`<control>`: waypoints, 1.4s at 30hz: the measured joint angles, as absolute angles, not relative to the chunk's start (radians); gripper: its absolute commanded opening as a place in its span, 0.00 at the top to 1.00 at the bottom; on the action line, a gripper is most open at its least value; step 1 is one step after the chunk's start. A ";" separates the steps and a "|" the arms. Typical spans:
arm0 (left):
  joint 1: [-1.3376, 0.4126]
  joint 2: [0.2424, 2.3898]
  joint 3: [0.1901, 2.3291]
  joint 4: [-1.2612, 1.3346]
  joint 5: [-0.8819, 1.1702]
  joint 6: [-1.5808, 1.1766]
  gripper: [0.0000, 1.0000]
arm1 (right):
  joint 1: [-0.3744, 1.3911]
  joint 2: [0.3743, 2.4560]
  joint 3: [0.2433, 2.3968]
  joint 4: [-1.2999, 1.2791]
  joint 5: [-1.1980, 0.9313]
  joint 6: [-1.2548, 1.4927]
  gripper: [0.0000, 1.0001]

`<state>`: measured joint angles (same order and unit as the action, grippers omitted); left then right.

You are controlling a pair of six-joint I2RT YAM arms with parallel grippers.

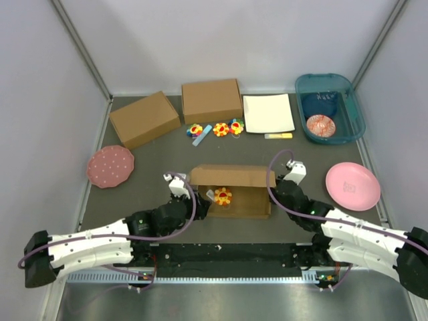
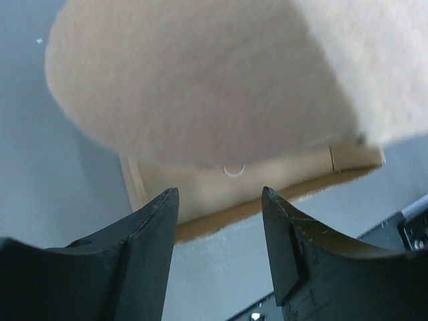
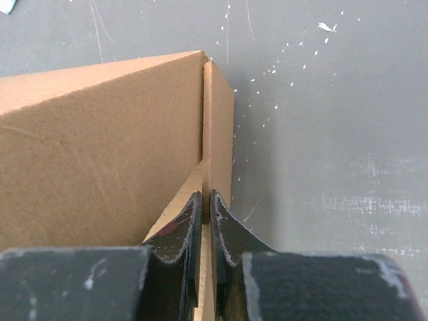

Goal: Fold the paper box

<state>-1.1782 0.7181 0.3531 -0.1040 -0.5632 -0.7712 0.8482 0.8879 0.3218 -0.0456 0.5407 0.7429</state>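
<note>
At mid-tabletop (image 1: 160,154), between the arms, lies the paper box (image 1: 234,179): plain brown corrugated card, shallow, its lid flap half raised over a red-and-yellow flower toy (image 1: 223,196) inside. Left wrist view alone shows the left tool (image 2: 219,194) spread and empty beneath a blurred flap filling most of that frame; right wrist view alone shows the right tool (image 3: 206,199) pinching the box's right end wall. Surroundings, left to right, all well apart from it: spotted pink plate (image 1: 110,166), two closed brown boxes (image 1: 144,118) (image 1: 211,100), white sheet (image 1: 267,112), teal bin (image 1: 354,114), plain pink plate (image 1: 352,185).
</note>
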 measured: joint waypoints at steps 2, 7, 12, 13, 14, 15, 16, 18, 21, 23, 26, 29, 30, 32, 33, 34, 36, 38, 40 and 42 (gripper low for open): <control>-1.179 0.661 0.337 -0.147 -0.525 -0.771 0.44 | 0.848 0.875 0.319 -0.051 0.540 0.741 0.97; -1.180 0.485 0.319 -0.234 -0.447 -0.753 0.44 | 0.848 0.824 0.319 -0.077 0.540 0.724 0.81; -1.181 0.300 0.324 -0.299 -0.427 -0.718 0.44 | 0.848 0.750 0.320 -0.138 0.542 0.699 0.55; -1.181 0.279 0.328 -0.319 -0.432 -0.709 0.44 | 0.848 0.733 0.321 -0.153 0.541 0.694 0.51; -1.181 0.268 0.332 -0.333 -0.437 -0.704 0.44 | 0.848 0.718 0.323 -0.169 0.541 0.690 0.49; -1.181 0.264 0.340 -0.352 -0.443 -0.700 0.44 | 0.848 0.707 0.324 -0.183 0.541 0.687 0.48; -1.181 0.264 0.351 -0.377 -0.451 -0.695 0.44 | 0.848 0.691 0.329 -0.208 0.541 0.681 0.47; -1.181 0.265 0.367 -0.408 -0.466 -0.688 0.44 | 0.848 0.665 0.334 -0.244 0.541 0.676 0.46; -1.181 0.265 0.396 -0.453 -0.493 -0.681 0.44 | 0.848 0.613 0.351 -0.323 0.542 0.671 0.47; -1.181 0.263 0.411 -0.476 -0.510 -0.677 0.44 | 0.848 0.563 0.367 -0.381 0.551 0.667 0.47; -1.181 0.251 0.430 -0.511 -0.534 -0.669 0.45 | 0.848 0.497 0.415 -0.473 0.580 0.657 0.48; -1.181 0.230 0.457 -0.554 -0.560 -0.662 0.46 | 0.848 0.479 0.489 -0.538 0.622 0.648 0.49; -1.181 0.220 0.467 -0.566 -0.572 -0.661 0.47 | 0.848 0.484 0.521 -0.555 0.639 0.641 0.49; -1.181 0.196 0.491 -0.594 -0.602 -0.659 0.47 | 0.848 0.510 0.594 -0.582 0.670 0.626 0.49; -1.181 0.183 0.502 -0.607 -0.623 -0.660 0.47 | 0.848 0.530 0.641 -0.592 0.688 0.617 0.49; -1.181 0.173 0.511 -0.616 -0.640 -0.661 0.47 | 0.848 0.548 0.675 -0.593 0.697 0.609 0.48; -1.181 0.154 0.532 -0.643 -0.694 -0.683 0.47 | 0.848 0.584 0.738 -0.574 0.700 0.582 0.48; -1.181 0.141 0.554 -0.675 -0.768 -0.716 0.41 | 0.848 0.615 0.772 -0.520 0.676 0.547 0.47; -1.181 0.140 0.564 -0.689 -0.848 -0.746 0.36 | 0.848 0.657 0.788 -0.440 0.608 0.506 0.47; -1.181 0.142 0.564 -0.685 -0.913 -0.757 0.35 | 0.848 0.722 0.808 -0.379 0.523 0.478 0.48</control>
